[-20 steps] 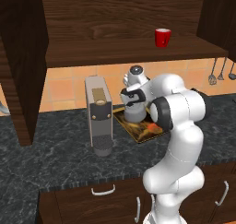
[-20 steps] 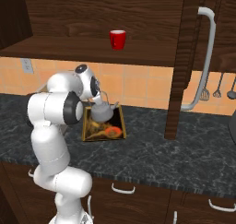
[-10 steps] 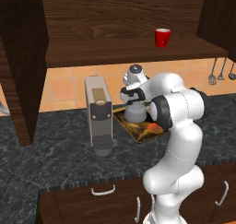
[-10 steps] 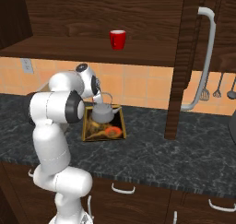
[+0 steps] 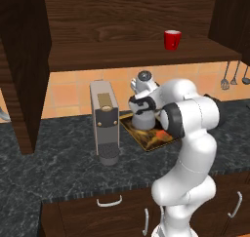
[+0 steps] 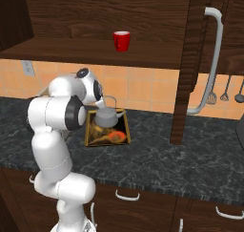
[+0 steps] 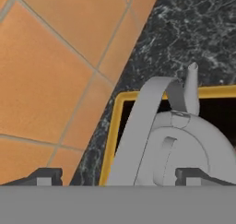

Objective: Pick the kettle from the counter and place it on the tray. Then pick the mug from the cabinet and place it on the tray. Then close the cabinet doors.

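**Sitting on the tray: kettle released, hand spread around its handle**

Kettle [image 6: 107,116]: grey, squat, upright on the tray [image 6: 89,131], toward the wall end. Spout points away from the robot in the hand view. Arched handle [image 7: 138,131] stands up between the fingertips [image 7: 46,176], which show wide apart on either side of it, touching neither side as far as can be seen.

Hand [image 5: 142,107]: spread, holding nothing, low over the kettle. Risk: a lift that is not straight, or any sideways swing, could catch a finger on the handle and tip or drag the kettle off the tray. The tray itself looks light enough to slide on the worktop [image 6: 157,154] if nudged.

Coffee machine [image 5: 104,119]: tall, just beside the tray on the robot's left. Risk: the elbow or wrist brushing it during the turn upward.

Mug [image 6: 121,40]: red, upright on the cabinet [image 6: 71,52] shelf, above and well apart from the kettle. Judged next. Risk: a high reach under the cabinet top; a small mug could be knocked back or over by a late-closing grip.

Door [image 6: 183,64]: open, standing to the robot's right, with a bar handle [image 6: 212,64]. Risk: the arm striking its edge on the way to the shelf.
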### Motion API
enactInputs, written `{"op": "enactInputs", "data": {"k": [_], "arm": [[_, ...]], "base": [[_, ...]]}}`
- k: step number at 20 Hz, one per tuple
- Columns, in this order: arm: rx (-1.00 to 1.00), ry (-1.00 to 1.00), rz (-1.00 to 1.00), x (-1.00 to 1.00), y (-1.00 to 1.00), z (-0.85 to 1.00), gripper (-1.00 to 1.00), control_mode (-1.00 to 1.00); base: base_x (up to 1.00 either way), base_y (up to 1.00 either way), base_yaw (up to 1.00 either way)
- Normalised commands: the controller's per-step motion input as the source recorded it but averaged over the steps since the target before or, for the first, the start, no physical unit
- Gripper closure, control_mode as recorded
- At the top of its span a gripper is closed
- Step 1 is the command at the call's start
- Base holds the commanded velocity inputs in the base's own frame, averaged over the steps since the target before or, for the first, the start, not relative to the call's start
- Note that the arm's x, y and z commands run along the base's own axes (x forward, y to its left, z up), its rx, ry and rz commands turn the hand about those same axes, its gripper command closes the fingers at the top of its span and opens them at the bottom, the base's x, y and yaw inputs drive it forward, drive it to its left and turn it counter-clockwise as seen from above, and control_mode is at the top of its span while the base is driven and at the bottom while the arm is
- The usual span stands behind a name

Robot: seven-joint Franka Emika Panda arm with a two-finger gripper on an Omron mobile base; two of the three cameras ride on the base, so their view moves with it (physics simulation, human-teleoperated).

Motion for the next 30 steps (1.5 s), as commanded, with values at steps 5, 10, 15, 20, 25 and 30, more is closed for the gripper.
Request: {"op": "enactInputs", "data": {"k": [5,10,15,20,25,30], "arm": [[0.0,-0.08,0.0,-0.41,0.02,0.05,-1.0,-1.0],[0.0,-0.06,0.0,-0.57,-0.04,0.28,-1.0,-1.0],[0.0,-0.11,-0.03,-0.65,-0.16,0.52,-1.0,-1.0],[0.0,-0.02,-0.02,-0.43,-0.04,0.72,-1.0,-1.0],[-0.01,0.01,0.0,-0.1,-0.03,0.53,-1.0,-1.0],[-0.04,0.1,0.02,-0.31,-0.15,0.16,-1.0,-1.0]], "base": [[0.0,0.0,0.0],[0.0,0.0,0.0],[0.0,0.0,0.0],[0.0,0.0,0.0],[0.0,0.0,0.0],[0.0,0.0,0.0]]}}
